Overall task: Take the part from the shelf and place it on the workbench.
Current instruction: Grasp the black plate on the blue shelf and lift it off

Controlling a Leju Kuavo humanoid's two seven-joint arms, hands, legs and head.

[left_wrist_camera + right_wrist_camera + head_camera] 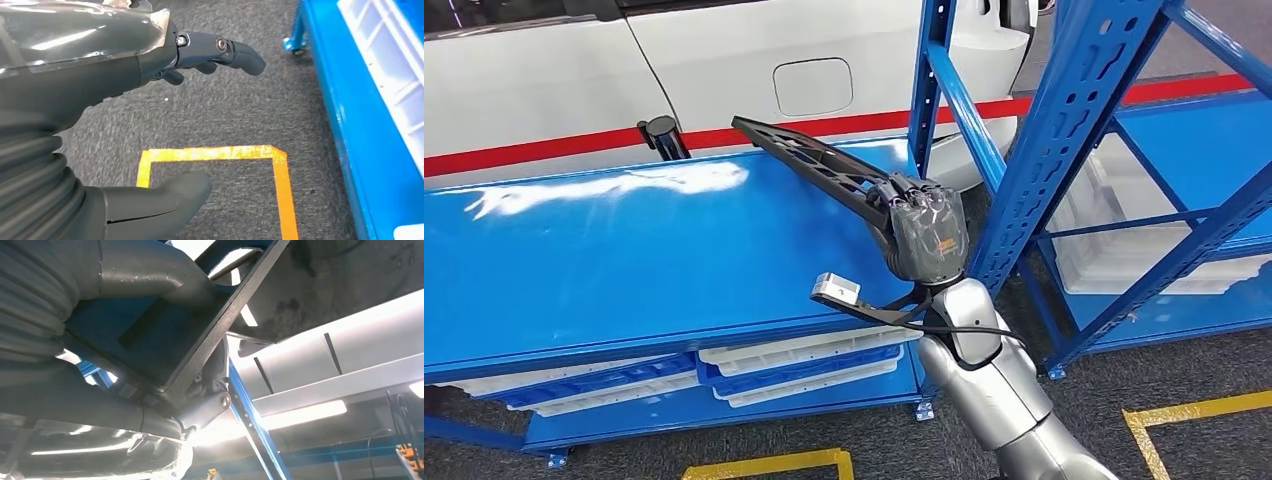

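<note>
Right hand (927, 232): dark grey, on a silver arm (984, 375) coming up from the lower right of the head view. Its fingers are clamping one end of the part. In the right wrist view the thumb (150, 270) is pressing on one face of the flat black piece and the fingers (205, 405) are wrapping under the other face.

Part (814, 165): a long, flat black plastic piece with ribbed cut-outs. It is tilting up and away from the hand toward the upper left, held in the air over the right end of the surface; whether its far tip is touching anything cannot be told.

Surface (624, 260): a glossy blue top, lying to the left of the hand, with light glaring along its far edge.

Bins (799, 362): white trays sitting on the blue level below the surface.

Shelf (1074, 130): blue perforated uprights and braces standing just right of the hand, with pale bins on its level further right.

Car (724, 60): a white body panel with a fuel flap and a red barrier belt in front of it, standing behind the surface.

Left hand (150, 125): hanging over grey carpet (220, 110) marked with yellow tape (215, 153); fingers (235, 52) and thumb (165, 200) are lying apart, holding nothing.
</note>
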